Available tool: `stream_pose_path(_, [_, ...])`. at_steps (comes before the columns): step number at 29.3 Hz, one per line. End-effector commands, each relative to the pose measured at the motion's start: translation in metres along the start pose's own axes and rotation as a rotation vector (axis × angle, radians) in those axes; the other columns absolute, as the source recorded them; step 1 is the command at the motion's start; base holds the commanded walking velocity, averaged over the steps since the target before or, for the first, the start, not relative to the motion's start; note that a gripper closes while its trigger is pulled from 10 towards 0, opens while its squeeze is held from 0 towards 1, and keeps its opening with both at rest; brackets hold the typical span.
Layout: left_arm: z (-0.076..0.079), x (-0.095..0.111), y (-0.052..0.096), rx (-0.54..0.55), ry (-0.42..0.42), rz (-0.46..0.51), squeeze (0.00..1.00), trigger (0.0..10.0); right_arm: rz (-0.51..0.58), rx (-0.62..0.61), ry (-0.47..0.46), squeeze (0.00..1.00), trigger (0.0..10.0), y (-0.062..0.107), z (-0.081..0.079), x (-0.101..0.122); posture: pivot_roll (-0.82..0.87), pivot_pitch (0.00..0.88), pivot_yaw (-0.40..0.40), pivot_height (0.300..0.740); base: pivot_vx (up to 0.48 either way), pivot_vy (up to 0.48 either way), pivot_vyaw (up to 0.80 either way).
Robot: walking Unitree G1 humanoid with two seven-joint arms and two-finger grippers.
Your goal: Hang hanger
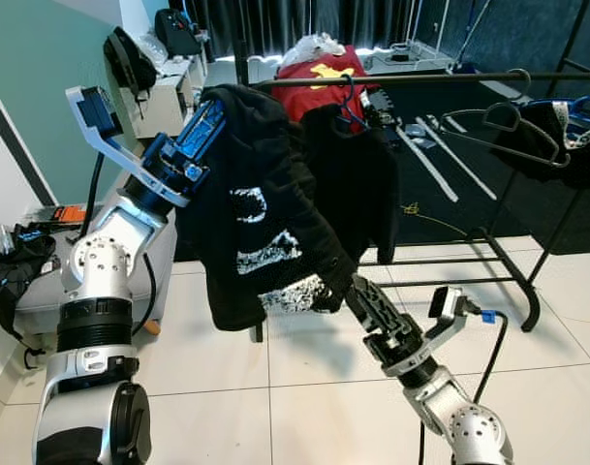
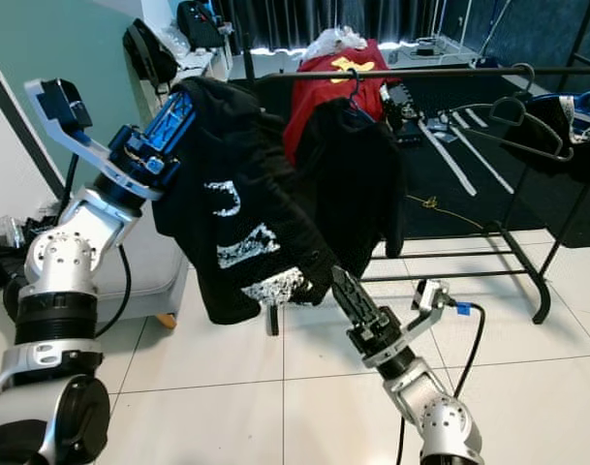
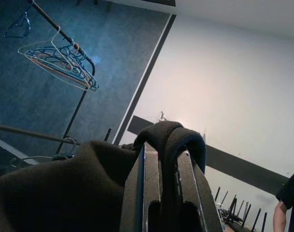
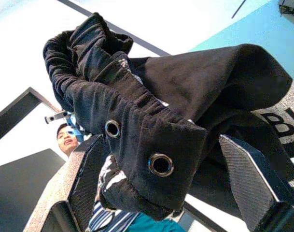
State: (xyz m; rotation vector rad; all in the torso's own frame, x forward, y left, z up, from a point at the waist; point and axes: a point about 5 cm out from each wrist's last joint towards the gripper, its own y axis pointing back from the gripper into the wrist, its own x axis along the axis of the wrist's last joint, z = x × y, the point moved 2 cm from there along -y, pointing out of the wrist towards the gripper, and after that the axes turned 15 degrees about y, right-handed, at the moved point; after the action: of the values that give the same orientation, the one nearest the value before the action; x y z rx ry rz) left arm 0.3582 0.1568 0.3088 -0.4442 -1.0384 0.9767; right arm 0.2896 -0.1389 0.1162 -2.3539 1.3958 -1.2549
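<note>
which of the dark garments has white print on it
The black garment draped over the left gripper, with its lower hem at the right gripper. The black garment on the rail behind it looks plain, and the one beside that is red.

Black clothes rack (image 1: 488, 77) on tiled floor (image 1: 304, 387); black garment (image 1: 357, 174), hangers (image 1: 512, 131) on rail.

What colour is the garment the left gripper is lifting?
The garment is black with white print, clearest in the right eye view.

I see a black garment (image 1: 261, 208) with white print, draped and bunched, hanging beside the clothes rail (image 1: 440, 78); its hanger is hidden.
</note>
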Motion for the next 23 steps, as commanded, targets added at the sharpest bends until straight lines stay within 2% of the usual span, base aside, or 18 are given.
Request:
stream_pose_path(1, [0.009, 0.006, -0.008, -0.060, 0.003, 0.031, 0.00, 10.0, -0.003, 0.020, -0.011, 0.00, 10.0, -0.007, -0.002, 0.000, -0.03, 0.000, 0.056, 0.740, 0.000, 0.000, 0.00])
stream_pose_path(10, [0.007, 0.002, -0.007, -0.036, 0.000, 0.027, 0.00, 10.0, -0.010, 0.033, -0.023, 0.00, 10.0, -0.010, -0.003, -0.002, -0.02, 0.000, 0.050, 0.740, 0.000, 0.000, 0.00])
stream_pose_path(11, [0.007, 0.002, -0.006, -0.036, 0.001, 0.028, 0.00, 10.0, -0.010, 0.037, -0.032, 0.00, 7.6, -0.010, -0.004, -0.003, -0.02, 0.000, 0.052, 0.740, 0.000, 0.000, 0.00])
stream_pose_path(12, [0.007, 0.002, -0.006, -0.035, 0.001, 0.027, 0.00, 10.0, -0.008, 0.043, -0.041, 0.00, 1.4, -0.011, -0.005, -0.004, -0.02, 0.000, 0.054, 0.740, 0.000, 0.000, 0.00])
stream_pose_path(13, [0.007, 0.003, -0.005, -0.033, 0.001, 0.026, 0.00, 10.0, -0.005, 0.048, -0.048, 0.00, 0.0, -0.011, -0.005, -0.004, -0.02, 0.000, 0.055, 0.740, 0.000, 0.000, 0.00])
stream_pose_path(19, [0.007, 0.003, -0.004, -0.030, 0.002, 0.025, 0.00, 10.0, 0.004, 0.051, -0.058, 0.00, 0.0, -0.010, -0.006, -0.003, -0.02, 0.000, 0.054, 0.740, 0.000, 0.000, 0.00])
stream_pose_path(23, [0.003, 0.000, 0.002, 0.001, -0.007, 0.015, 0.00, 10.0, 0.009, 0.040, -0.066, 0.00, 0.0, -0.005, -0.004, -0.005, -0.01, 0.000, 0.055, 0.740, 0.000, 0.000, 0.00])
